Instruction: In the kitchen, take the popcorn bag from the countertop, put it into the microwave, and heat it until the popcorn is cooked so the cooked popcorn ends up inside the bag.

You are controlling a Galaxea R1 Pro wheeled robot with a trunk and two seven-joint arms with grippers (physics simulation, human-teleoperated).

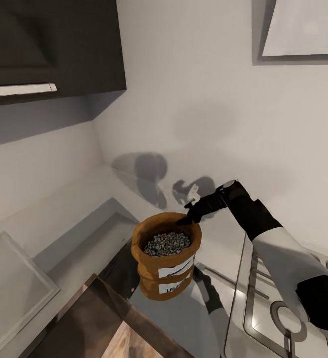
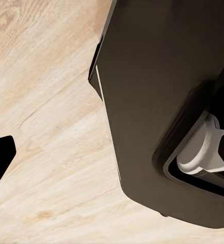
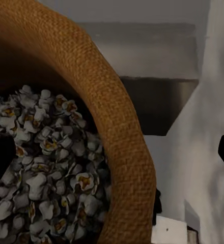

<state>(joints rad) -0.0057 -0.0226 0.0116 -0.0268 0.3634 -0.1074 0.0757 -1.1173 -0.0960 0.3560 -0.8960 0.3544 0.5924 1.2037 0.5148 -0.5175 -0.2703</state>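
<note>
Right gripper is down at the back rim of the bag, one finger inside the mouth and one outside. That is what the right wrist view suggests too: a dark finger sits over the popcorn and the other shows beyond the rolled rim. The fingers stand wide open on either side of the rim, so I don't call it a hold yet.

The bag is upright and not lifted, with what may be its reflection in the glossy counter just below. It is in the corner, near the hob on the right and under the dark wall cabinet. The hood peeks in at top right.

And look at the contents: puffed, whitish-grey pieces with yellow hearts, filled to well below the rim. That reads as popcorn, already in the bag. Still, my judgement is that the heating is yet to come and the bag is about to be gripped; what is left is taking it to the microwave and heating it. No microwave shows here to confirm it.

The left gripper's wrist camera looks down on the wood floor and a dark body of the robot; both fingertips show at the left and right edges, so its jaws stand wide open.
</note>
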